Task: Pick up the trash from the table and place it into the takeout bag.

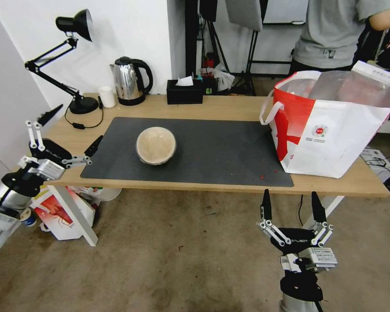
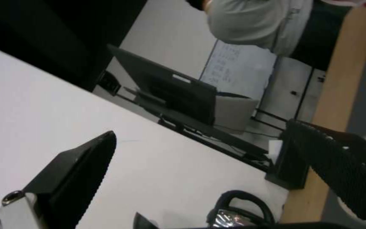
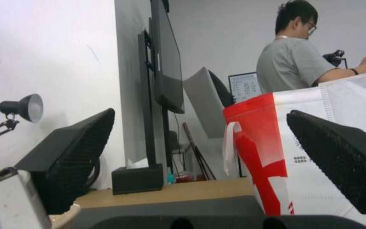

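Beige round bowl (image 1: pixel 156 145) (shallow, pale inside), upright on grey mat (image 1: pixel 221 151)

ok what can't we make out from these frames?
- Takeout bag contents: head view, hidden by its walls and foil lining.
- Bag's far edge: cut off by the frame in head and right wrist views.
- Beige bowl: in the left wrist view, a blurred sliver at the edge.
- Small print under the bag's logo: too small.

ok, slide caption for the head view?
Beige bowl alone on the mat; takeout bag at table's right end, both grippers open.
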Controlling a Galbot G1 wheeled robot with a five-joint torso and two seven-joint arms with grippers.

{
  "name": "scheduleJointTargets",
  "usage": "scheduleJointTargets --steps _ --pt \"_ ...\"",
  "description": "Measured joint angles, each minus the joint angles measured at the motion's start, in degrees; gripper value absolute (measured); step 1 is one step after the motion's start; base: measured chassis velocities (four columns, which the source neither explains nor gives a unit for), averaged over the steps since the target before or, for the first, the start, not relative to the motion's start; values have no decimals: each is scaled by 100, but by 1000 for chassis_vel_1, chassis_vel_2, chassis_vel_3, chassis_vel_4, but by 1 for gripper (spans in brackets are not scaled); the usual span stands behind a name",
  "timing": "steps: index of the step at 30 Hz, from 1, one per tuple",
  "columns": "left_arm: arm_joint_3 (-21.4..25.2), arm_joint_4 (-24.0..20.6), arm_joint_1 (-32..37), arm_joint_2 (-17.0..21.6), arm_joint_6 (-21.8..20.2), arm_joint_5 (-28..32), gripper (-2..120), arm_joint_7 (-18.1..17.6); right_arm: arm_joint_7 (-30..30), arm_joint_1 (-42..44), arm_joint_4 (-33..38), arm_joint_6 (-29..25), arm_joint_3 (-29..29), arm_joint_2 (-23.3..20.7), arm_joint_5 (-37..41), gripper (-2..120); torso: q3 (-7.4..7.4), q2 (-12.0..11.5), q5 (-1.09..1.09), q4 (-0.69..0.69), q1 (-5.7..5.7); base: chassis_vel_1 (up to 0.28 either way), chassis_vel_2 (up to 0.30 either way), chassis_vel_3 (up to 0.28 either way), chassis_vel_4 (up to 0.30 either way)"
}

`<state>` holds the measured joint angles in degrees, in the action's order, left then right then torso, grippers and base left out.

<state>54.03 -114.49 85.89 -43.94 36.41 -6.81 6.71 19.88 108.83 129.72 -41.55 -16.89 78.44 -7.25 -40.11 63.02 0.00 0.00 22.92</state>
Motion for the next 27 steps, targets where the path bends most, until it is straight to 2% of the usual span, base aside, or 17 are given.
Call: scheduleJointTargets --steps 12,27 --pt "-168 251 -246 217 286 -716 100 121 0 0 0 0 0 0 0 100 0 0 0 -1 0 0 0 0 0" --pt "-507 426 -697 464 228 -711 100 432 0 0 0 0 0 0 0 100 0 0 0 0 0 0 0 0 0"
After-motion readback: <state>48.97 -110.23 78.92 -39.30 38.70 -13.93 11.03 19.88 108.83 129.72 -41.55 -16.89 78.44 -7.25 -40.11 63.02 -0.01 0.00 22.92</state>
